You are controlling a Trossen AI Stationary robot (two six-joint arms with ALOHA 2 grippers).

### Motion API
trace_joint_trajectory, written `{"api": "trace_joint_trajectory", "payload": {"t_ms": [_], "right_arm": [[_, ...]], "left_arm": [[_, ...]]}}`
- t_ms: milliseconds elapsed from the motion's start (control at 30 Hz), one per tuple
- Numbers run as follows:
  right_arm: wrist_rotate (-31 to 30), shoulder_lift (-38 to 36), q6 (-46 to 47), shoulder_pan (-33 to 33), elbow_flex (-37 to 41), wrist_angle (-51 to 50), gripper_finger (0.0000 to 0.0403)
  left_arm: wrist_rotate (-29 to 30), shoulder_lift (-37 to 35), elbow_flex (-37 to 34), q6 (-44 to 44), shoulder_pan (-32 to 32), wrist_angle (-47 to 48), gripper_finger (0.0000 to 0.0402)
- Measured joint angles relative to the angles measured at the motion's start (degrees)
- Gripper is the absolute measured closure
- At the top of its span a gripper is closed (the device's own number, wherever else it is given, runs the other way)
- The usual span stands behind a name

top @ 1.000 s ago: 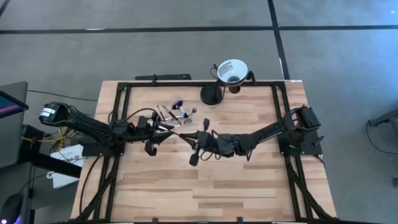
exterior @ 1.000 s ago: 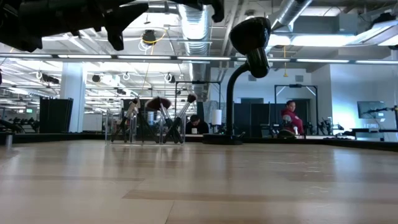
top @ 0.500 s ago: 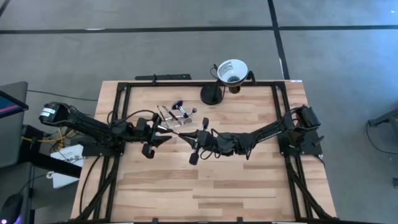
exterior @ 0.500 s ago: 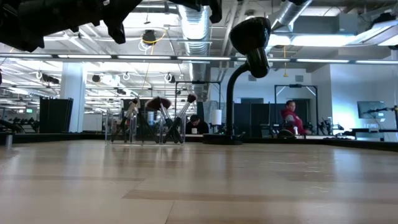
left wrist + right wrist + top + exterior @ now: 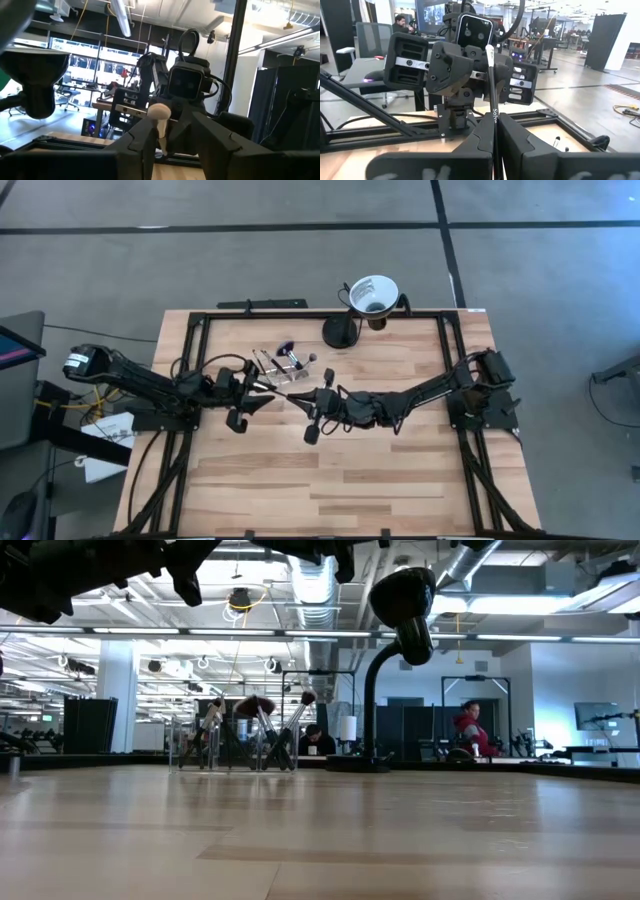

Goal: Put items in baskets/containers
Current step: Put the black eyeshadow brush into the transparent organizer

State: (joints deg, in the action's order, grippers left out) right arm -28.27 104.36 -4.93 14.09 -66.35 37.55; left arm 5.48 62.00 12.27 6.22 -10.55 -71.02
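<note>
Room first: a big open workspace stretches behind my table, with bright ceiling lights, exposed ducts point(image 5: 310, 580) overhead and glass partitions far back. A person in red point(image 5: 468, 730) sits at a desk far right, and another person point(image 5: 313, 740) sits low behind the middle of the table.

Under me lies the wooden table point(image 5: 330, 480), pale butcher-block planks framed by black rails, its whole near half bare. At the far edge stands a desk lamp on its black stand point(image 5: 340, 332).

Left of that stand, far left of centre, sits the clear holder point(image 5: 272, 365), with several brushes point(image 5: 290, 358) already in it, heads poking out. From table height their bristle tips point(image 5: 255, 705) fan upward from it.

Now my arms. Both reach toward the table's middle, just near of the holder, facing each other. My right gripper point(image 5: 316, 402) has its fingers pressed on a thin dark-handled brush point(image 5: 491, 95), the handle running up between the fingers point(image 5: 480, 135) and pointing at my other wrist. My left gripper point(image 5: 262, 392) is closing on the other end: a rounded pale brush head point(image 5: 159, 112) sits right between its fingers point(image 5: 142, 137). That one brush spans the small gap between both grippers, above the wood.
</note>
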Motion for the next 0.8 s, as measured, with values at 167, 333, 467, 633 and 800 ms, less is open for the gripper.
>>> {"api": "trace_joint_trajectory", "payload": {"t_ms": [167,333,467,633,800], "right_arm": [[0.06,0.00,0.00,-0.25,0.00,0.19,0.0399],[0.48,0.00,0.42,-0.37,0.00,0.25,0.0392],[0.13,0.00,0.49,-0.37,0.00,0.00,0.0373],[-0.95,0.00,0.61,-0.40,0.00,-4.93,0.0338],[-6.67,0.00,3.33,0.12,0.00,-14.02,0.0298]], "left_arm": [[0.35,0.00,0.00,0.00,0.00,-0.23,0.0311],[1.07,0.00,0.00,0.02,0.00,-0.57,0.0365],[2.62,0.00,0.00,0.04,-0.02,-0.70,0.0385],[3.46,-0.02,0.00,0.25,-0.02,-0.99,0.0369],[10.42,-0.02,0.00,2.81,-0.04,0.51,0.0386]]}}
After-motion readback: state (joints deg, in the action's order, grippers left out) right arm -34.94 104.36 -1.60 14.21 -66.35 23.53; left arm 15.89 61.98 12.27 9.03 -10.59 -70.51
